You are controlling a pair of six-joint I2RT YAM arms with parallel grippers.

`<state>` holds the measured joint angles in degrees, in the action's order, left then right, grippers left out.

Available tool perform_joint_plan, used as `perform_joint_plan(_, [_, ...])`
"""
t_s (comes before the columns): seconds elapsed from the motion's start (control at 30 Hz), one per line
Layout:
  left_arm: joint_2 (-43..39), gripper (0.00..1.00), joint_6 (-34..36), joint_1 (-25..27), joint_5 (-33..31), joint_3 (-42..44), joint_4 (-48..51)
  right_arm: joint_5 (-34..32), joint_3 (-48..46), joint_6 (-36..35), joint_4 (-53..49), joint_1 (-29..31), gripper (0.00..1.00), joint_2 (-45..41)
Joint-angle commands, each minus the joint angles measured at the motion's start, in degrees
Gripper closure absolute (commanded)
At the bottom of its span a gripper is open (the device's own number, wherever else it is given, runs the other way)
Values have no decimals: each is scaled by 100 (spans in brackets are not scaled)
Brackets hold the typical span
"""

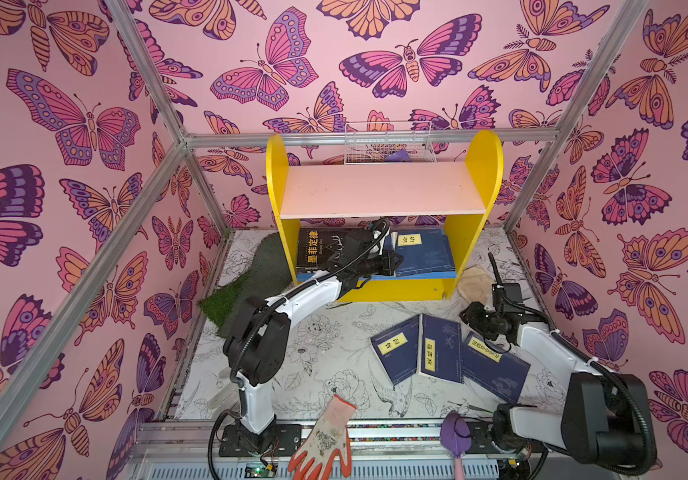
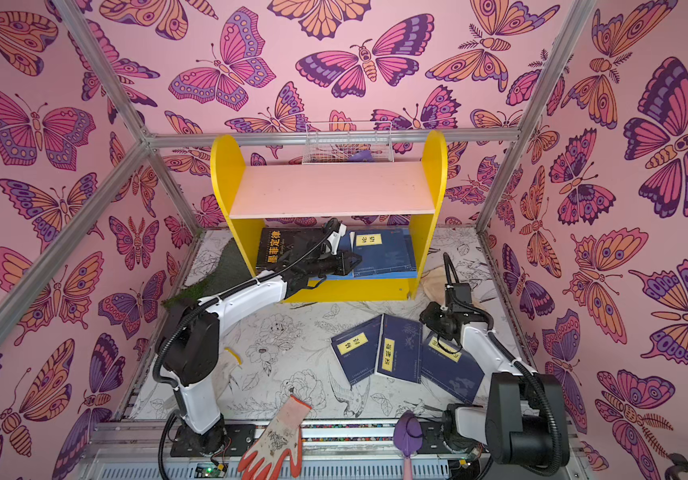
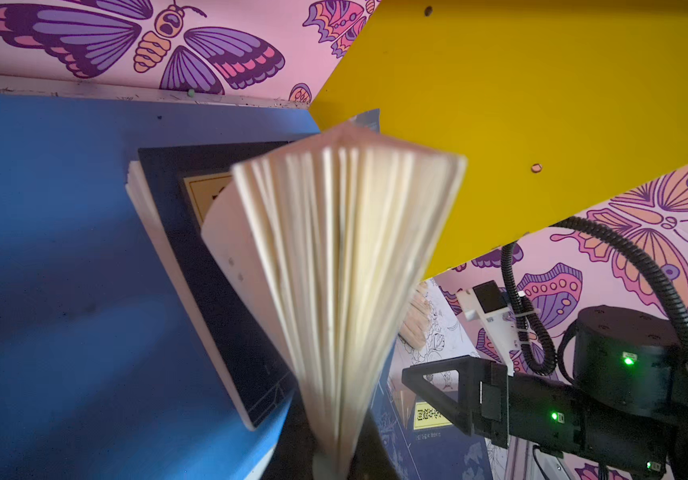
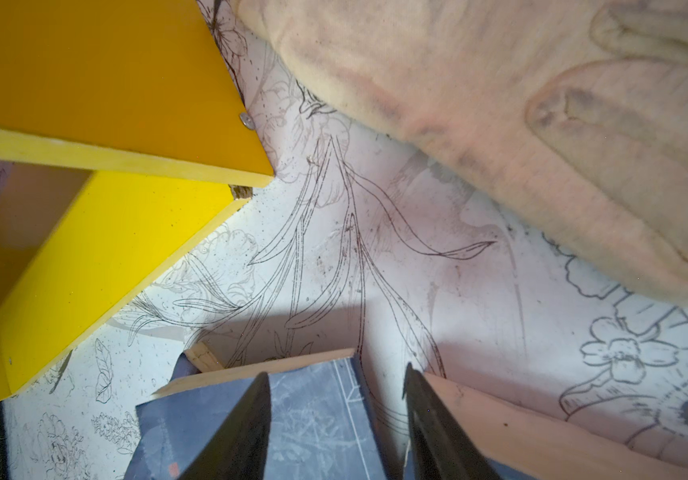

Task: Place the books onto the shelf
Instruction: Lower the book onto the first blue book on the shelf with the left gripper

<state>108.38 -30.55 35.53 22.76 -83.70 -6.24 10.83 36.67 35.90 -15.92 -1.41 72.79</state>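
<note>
Left wrist view: left gripper [image 3: 334,467] is clamped on the held book [image 3: 346,270] by a thin pinch at one edge, so the pages fan wide open above the jaws. The book hangs inside the lower tier of the shelf [image 1: 485,166], over the blue lower board [image 3: 42,249] and partly over a navy book [image 3: 217,291] already lying flat there. Can't tell whether the jaws have the whole block or only some leaves.

Risks, as I judge them:
- If released like this, the held book prob. lands splayed, pages bent under its own cover, or props on the navy book instead of lying flat.
- If only some leaves are pinched, any pull or twist could tear them.
- It sits near the board's front edge, so a drop w/o pushing further in may let it slide off onto the table.
- The dark paperback [image 1: 321,249] lies just beside the arm, so a sideways sweep could shove it.

Right gripper [image 4: 336,382] has its jaws apart and holds nothing. It's poised low over the three navy books [image 1: 440,349] on the table, which overlap at the edges. Closing there could catch two covers at once or drag the neighbour along. The shelf's yellow side panel is near that wrist, too.
</note>
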Motion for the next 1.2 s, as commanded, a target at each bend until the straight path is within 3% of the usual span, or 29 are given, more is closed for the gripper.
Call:
perform_joint_plan(0.0, [111,100,-79,-11,250,-337,-417,42,102,-114,-113,31,47,6])
perform_joint_plan(0.3, [645,100,-18,-63,606,-958,33,29,99,-118,-136,30,47,56])
perform_joint_plan(1.1, [1305,100,368,-169,494,-1793,1176,-39,140,-162,-230,31,47,54])
perform_joint_plan(1.13, [1327,97,390,-169,498,-1847,1231,-29,136,-158,-223,32,47,51])
perform_joint_plan(1.17, [1331,83,379,-169,437,-1871,1264,-21,143,-161,-214,32,47,51])
